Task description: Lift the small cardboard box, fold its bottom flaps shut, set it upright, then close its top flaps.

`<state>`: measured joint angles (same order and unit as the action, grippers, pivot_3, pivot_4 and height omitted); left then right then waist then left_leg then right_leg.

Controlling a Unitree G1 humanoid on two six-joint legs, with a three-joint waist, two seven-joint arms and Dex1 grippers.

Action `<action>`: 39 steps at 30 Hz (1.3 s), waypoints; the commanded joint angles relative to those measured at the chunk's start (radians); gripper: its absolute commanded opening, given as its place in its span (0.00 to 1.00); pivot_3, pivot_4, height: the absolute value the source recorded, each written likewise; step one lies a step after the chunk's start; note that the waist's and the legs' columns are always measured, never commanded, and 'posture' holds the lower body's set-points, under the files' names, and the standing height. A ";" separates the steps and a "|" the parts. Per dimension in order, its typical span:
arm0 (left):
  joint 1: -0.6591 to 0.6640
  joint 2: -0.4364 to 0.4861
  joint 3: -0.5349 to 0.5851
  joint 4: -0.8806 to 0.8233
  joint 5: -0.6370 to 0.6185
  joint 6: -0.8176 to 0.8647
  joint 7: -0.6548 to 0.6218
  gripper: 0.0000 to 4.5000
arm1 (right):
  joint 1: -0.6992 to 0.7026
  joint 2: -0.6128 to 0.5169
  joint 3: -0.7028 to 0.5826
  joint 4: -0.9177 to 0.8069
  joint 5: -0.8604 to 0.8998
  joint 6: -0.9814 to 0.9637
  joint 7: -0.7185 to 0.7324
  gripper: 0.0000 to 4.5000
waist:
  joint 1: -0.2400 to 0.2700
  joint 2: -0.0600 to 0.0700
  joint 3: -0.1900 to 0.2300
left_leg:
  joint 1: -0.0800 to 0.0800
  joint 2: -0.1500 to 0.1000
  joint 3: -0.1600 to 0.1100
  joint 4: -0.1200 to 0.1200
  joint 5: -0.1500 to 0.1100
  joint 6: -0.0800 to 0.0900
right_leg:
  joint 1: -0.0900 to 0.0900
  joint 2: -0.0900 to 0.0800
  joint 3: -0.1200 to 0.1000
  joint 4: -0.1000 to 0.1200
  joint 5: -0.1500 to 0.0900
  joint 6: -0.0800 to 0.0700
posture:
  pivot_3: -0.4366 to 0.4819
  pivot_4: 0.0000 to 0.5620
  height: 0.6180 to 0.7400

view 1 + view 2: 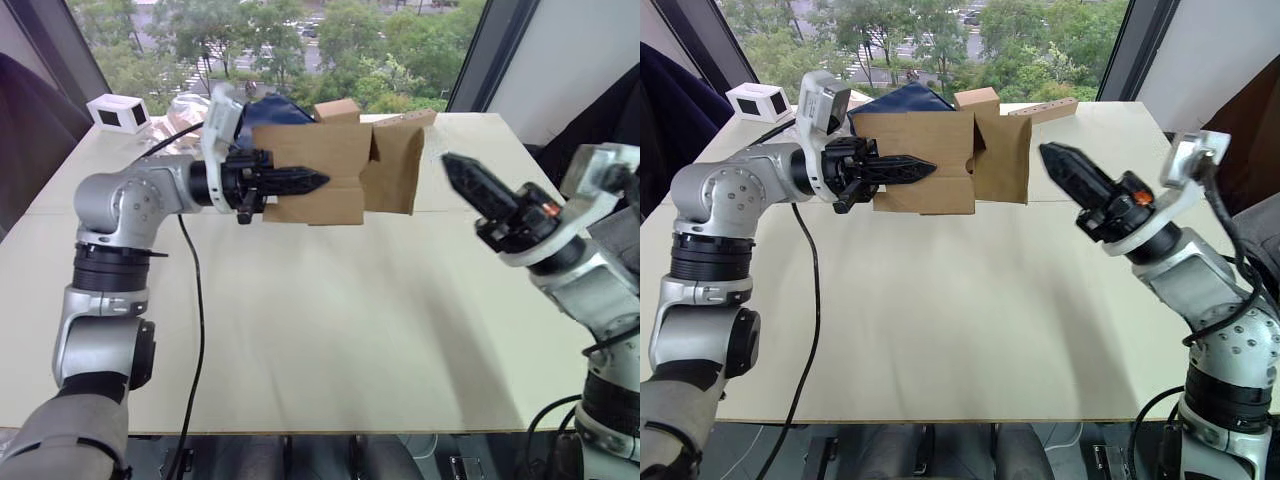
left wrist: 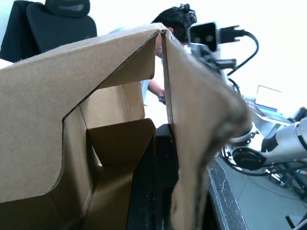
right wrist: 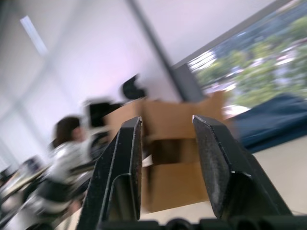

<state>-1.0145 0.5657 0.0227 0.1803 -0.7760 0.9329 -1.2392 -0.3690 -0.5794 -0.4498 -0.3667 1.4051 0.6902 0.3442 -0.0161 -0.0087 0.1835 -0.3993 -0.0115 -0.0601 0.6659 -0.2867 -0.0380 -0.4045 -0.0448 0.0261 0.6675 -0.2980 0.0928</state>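
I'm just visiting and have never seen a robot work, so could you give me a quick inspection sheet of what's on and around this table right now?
Surface: pale table, bare in the middle.
Job's things: small cardboard box held up off the table, flaps hanging open toward the right gripper.
Clutter: second brown box, navy pouch, cardboard strip, white box, all at the far edge.
Grippers: left gripper shut on the box wall; right gripper open, apart from the box.
Cables: black cable across the table by the left arm.
Surroundings: window with trees; a person nearby.
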 commanded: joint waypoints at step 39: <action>-0.023 -0.007 0.025 -0.020 -0.018 0.004 -0.005 0.00 | -0.124 0.223 0.170 0.092 -0.036 0.044 0.150 0.62 | -0.002 0.000 0.000 | -0.001 0.000 0.000 0.000 0.000 0.000 | -0.002 0.000 0.001 0.001 0.000 0.000 | 0.48 0.27 1.00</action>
<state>-1.0149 0.5548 0.0219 0.1802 -0.7761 0.9349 -1.2410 -0.4825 -0.3659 -0.2539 -0.2569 1.3223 0.7357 0.4931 -0.0178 -0.0086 0.1835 -0.3998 -0.0115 -0.0600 0.6662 -0.2866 -0.0382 -0.4062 -0.0451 0.0266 0.6690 -0.2980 0.0928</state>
